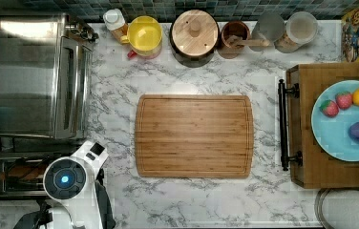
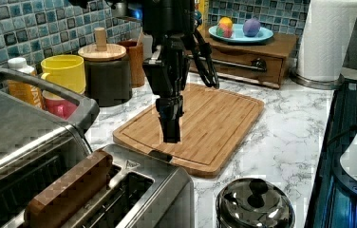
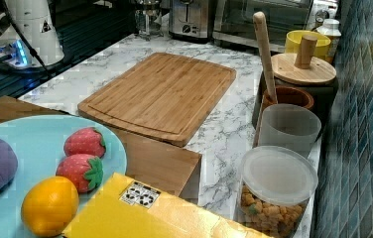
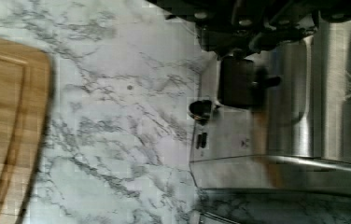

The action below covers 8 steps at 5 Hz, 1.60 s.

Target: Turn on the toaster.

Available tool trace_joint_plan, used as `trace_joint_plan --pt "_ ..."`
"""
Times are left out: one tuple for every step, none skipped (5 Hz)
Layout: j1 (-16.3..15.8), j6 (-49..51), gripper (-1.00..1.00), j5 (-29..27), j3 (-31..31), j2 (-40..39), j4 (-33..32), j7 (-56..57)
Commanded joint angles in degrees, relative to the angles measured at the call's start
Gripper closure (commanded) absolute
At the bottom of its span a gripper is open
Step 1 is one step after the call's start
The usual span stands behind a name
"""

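The toaster (image 2: 134,190) stands at the counter's edge beside the toaster oven (image 2: 20,137), a slice of bread (image 2: 67,192) in one slot. My gripper (image 2: 171,135) hangs just above its lever end, fingers pressed together and pointing down. I judge this the approach step: next I must descend onto the black lever (image 4: 236,81) and push it fully down without slipping off. Beyond lies the cutting board (image 1: 194,136). A blue plate (image 1: 342,138) holds two strawberries, a lemon and a purple fruit; a lidded tub (image 3: 274,191) holds cereal.
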State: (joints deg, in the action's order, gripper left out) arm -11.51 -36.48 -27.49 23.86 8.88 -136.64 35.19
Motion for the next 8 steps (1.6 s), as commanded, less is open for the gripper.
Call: trace_joint_plan --pt "-1.3 -3.2 1.0 2.4 3.7 -4.6 5.6 -8.9" --pt "-0.5 -5.1 1.0 6.9 4.5 -8.4 7.6 -14.7" --pt "0.7 -5.0 1.0 12.5 4.5 -13.4 10.9 -21.5" --pt "0.9 -4.9 1.0 14.9 3.1 -16.6 13.1 -25.5" --pt "0.9 -4.2 1.0 14.6 1.3 -18.6 13.8 -26.6" --pt "2.0 -1.8 1.0 11.7 -0.1 -18.6 12.0 -23.1" --pt "1.7 -3.9 1.0 8.5 1.0 -15.9 6.1 -17.1" --pt "2.0 -4.8 1.0 7.0 0.6 -17.8 3.1 -13.9"
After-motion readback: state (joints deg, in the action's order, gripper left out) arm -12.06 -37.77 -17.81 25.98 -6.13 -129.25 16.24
